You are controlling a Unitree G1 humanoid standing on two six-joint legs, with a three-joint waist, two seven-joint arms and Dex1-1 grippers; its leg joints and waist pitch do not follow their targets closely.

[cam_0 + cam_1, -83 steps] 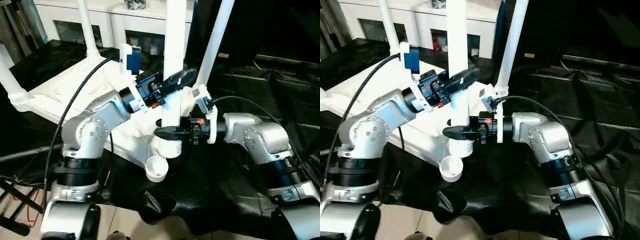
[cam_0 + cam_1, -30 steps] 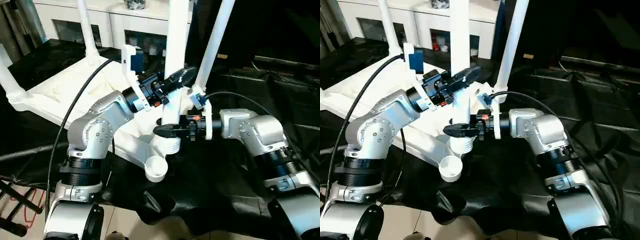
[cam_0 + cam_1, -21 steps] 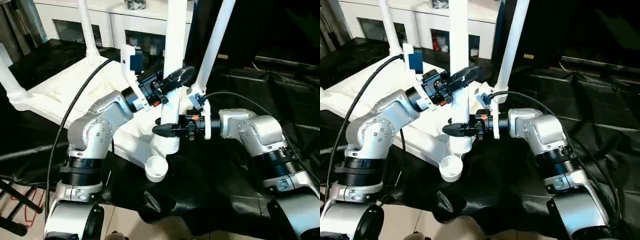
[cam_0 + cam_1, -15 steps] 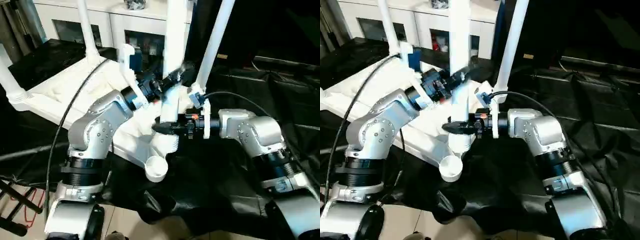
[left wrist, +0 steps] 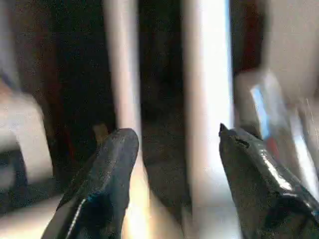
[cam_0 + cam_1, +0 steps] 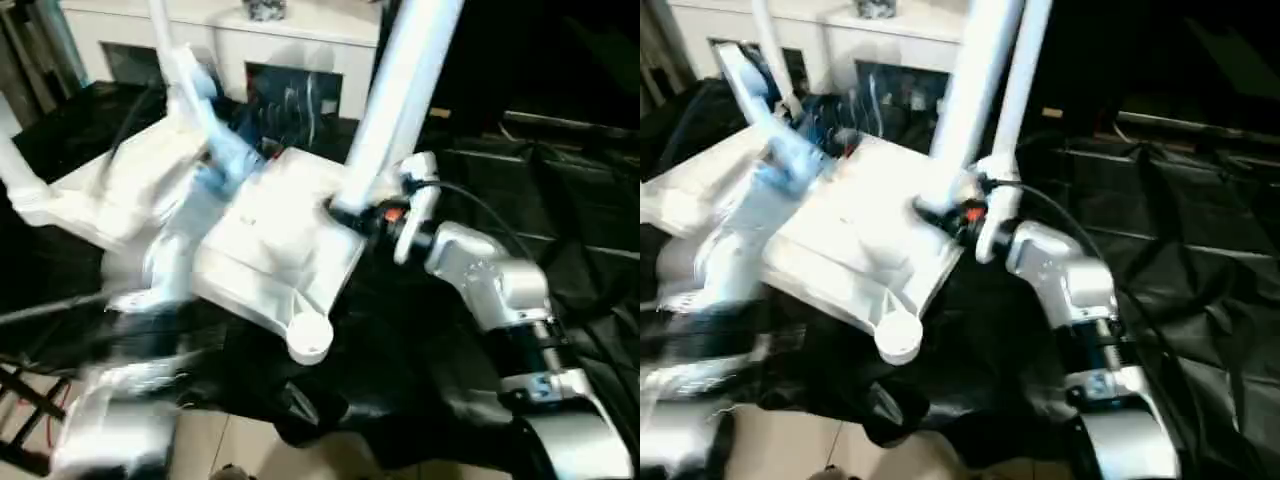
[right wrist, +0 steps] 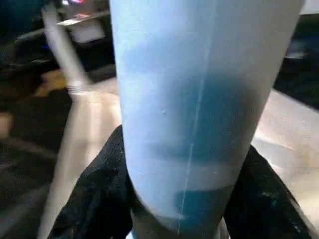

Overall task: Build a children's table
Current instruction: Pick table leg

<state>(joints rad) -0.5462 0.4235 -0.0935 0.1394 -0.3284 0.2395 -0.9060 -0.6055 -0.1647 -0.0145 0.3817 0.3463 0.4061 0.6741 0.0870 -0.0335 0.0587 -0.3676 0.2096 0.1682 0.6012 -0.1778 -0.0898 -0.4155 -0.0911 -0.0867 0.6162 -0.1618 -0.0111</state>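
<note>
Looking down from my head camera, I see the white tabletop (image 6: 270, 235) lying upside down on black cloth (image 6: 420, 370), its ribbed underside facing up and one empty round corner socket (image 6: 309, 337) nearest to me. Other legs already stand in the far corners. One long white leg (image 6: 395, 100) rises at a slant from the tabletop's right edge, and my right gripper (image 6: 350, 213) sits at its base, my silver right forearm (image 6: 480, 285) reaching in from the right. My left arm (image 6: 185, 215) is a blur over the tabletop's left half, and I cannot place its gripper in this view. From my left wrist camera, my left gripper (image 5: 174, 149) is spread wide and holds nothing; two pale upright tubes stand beyond its fingers (image 5: 112, 164), neither one touched. From my right wrist camera, the leg fills the space between my right fingers (image 7: 107, 189), which press against it on both sides, so I am gripping it firmly. I judge the step in hand to be carrying this leg away from the near socket with the right arm alone. Next, I think, I must stand the leg upright over the empty near socket, line up its end, and push it straight down.
</note>
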